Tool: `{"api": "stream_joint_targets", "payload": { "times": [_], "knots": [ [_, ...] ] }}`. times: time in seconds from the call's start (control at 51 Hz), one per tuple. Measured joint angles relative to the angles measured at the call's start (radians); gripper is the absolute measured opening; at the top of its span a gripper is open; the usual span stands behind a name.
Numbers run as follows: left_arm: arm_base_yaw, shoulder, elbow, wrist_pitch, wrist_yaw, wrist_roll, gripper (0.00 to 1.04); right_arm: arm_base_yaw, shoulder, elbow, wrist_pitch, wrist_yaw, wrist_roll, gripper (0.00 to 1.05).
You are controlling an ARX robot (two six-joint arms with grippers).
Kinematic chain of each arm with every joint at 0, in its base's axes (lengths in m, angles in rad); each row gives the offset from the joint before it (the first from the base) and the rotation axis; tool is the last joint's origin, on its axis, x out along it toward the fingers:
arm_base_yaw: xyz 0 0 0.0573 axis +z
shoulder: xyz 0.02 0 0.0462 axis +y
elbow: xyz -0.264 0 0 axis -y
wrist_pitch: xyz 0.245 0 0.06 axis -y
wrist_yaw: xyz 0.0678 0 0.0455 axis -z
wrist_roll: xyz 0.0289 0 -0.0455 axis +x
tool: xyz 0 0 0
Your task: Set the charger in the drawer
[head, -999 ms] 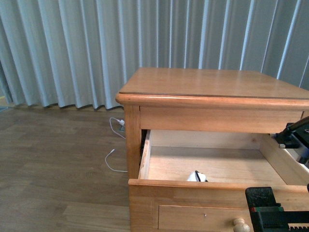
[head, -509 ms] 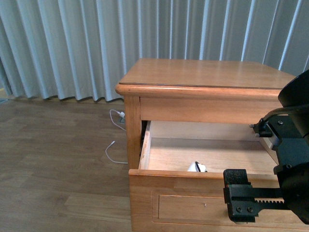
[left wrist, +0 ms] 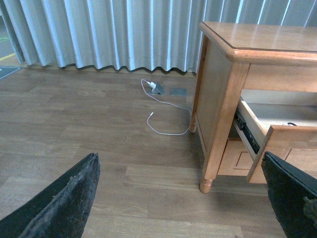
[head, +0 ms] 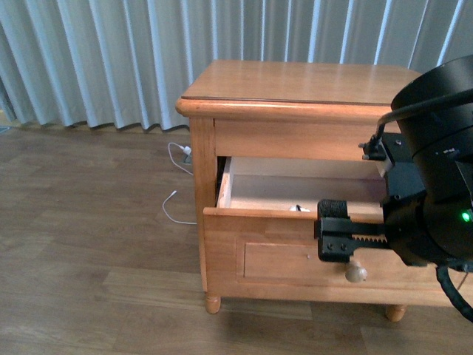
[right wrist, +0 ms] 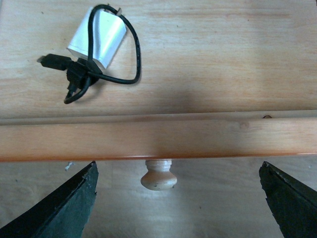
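The charger [right wrist: 96, 42], a white plug block with a black cable looped round it, lies on the pale floor of the open drawer [right wrist: 158, 139]. In the front view only a sliver of the charger [head: 299, 208] shows over the drawer front [head: 281, 251]. My right gripper [right wrist: 178, 203] is open and empty, above the drawer's front edge and round wooden knob [right wrist: 158, 178], apart from the charger. My right arm [head: 436, 170] covers the drawer's right part. My left gripper [left wrist: 178, 198] is open and empty over the floor, left of the drawer [left wrist: 277, 134].
The drawer belongs to a light-brown wooden nightstand [head: 295, 81] on turned feet. A thin white cable [head: 174, 211] lies on the wood floor left of it, also in the left wrist view [left wrist: 166, 126]. Grey curtains [head: 111, 59] hang behind.
The front view has drawn back from the nightstand, so the whole cabinet shows. My right arm has come up large in front of the drawer's right side. The charger stays in the drawer.
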Motion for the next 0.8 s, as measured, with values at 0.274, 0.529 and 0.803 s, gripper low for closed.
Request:
{"api": "stream_joint_targets", "payload": {
  "times": [0.274,0.529,0.803],
  "knots": [
    [0.0,0.0,0.0,0.0,0.0,0.0,0.99,-0.052,0.106,0.08,0.163,-0.066,0.002,0.97],
    [0.0,0.0,0.0,0.0,0.0,0.0,0.99,-0.064,0.176,0.103,0.256,-0.074,0.034,0.97],
    [0.0,0.0,0.0,0.0,0.0,0.0,0.99,-0.046,0.251,0.154,0.373,-0.068,0.067,0.97]
  ]
}}
